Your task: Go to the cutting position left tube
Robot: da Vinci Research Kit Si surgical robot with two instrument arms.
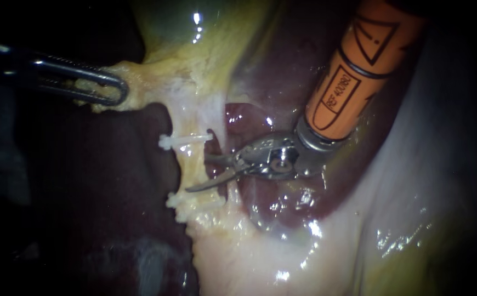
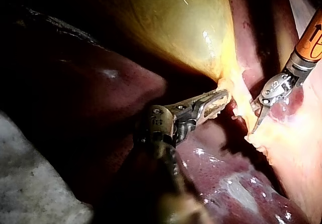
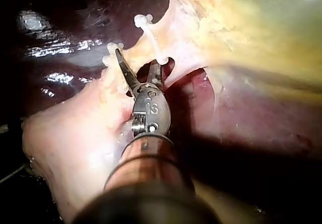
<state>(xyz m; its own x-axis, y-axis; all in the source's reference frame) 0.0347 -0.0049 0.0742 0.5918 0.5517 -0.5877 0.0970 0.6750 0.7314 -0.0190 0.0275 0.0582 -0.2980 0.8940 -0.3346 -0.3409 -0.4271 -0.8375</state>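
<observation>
status: approach looks nearly done. right instrument (image 1: 197, 173), a steel tip with two thin curved blades below an orange sleeve (image 1: 353, 71), sits at the pale yellow stringy tube (image 1: 192, 162). its blades stand apart at a moderate gap with nothing pinched. the tube runs between the upper white plastic clip (image 1: 183, 141) and the lower white plastic clip (image 1: 193, 201), left of a small window in the tissue, so i read it as the left tube. right wrist view suggests one blade on either side of the strand between the clips, but i can't tell if the tube is seated in the gap or just ahead of it. left instrument (image 1: 104, 87), dark slotted steel jaws, is clamped on the pale yellow fatty tissue (image 1: 140, 82) at the neck of the glossy yellow-green gallbladder (image 2: 176, 27), holding the tube taut off the dark maroon liver (image 2: 216, 173). left to do, my guess: a small advance to centre the tube; no cut made yet. writing: black printed markings on the orange sleeve, not reading them off; letters "IS" on the right instrument's steel tip
</observation>
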